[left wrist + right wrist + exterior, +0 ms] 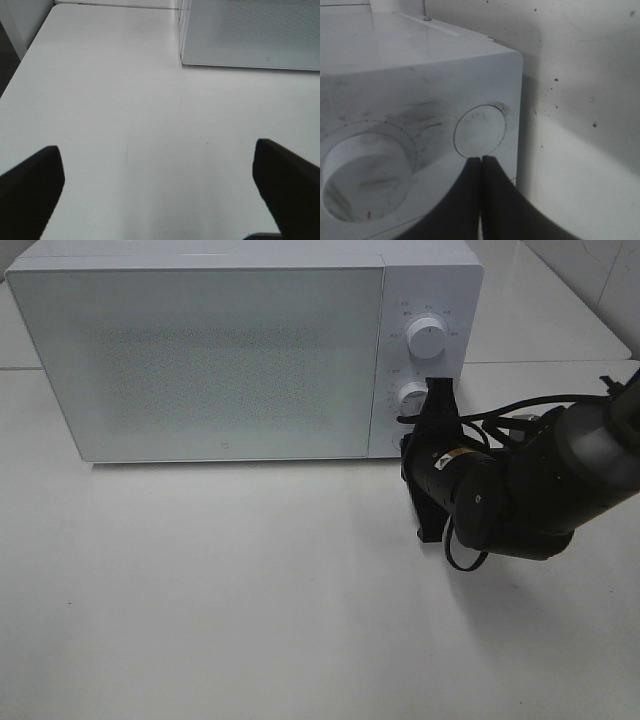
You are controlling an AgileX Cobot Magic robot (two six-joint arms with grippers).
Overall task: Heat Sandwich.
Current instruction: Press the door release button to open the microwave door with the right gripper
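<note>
**Right wrist view: clenched fingertips at the microwave's button**

The right gripper [481, 159] is clamped tight with nothing between its fingers. Its tips sit just below the round button [480, 131] beside the lower dial [365, 177], and whether they touch the panel cannot be told. The microwave [200, 360] stands along the far edge of the table [250, 590] with its door [210, 300] closed. The left gripper [159, 187] hangs spread wide and empty over bare table near the left edge.

The sandwich shows in no view, and the frosted door hides whether it is inside. The step in hand looks like pressing that button, probably the door release. The next move calls for a short, straight push with the tips centred on the button and clear of the dial.
</note>
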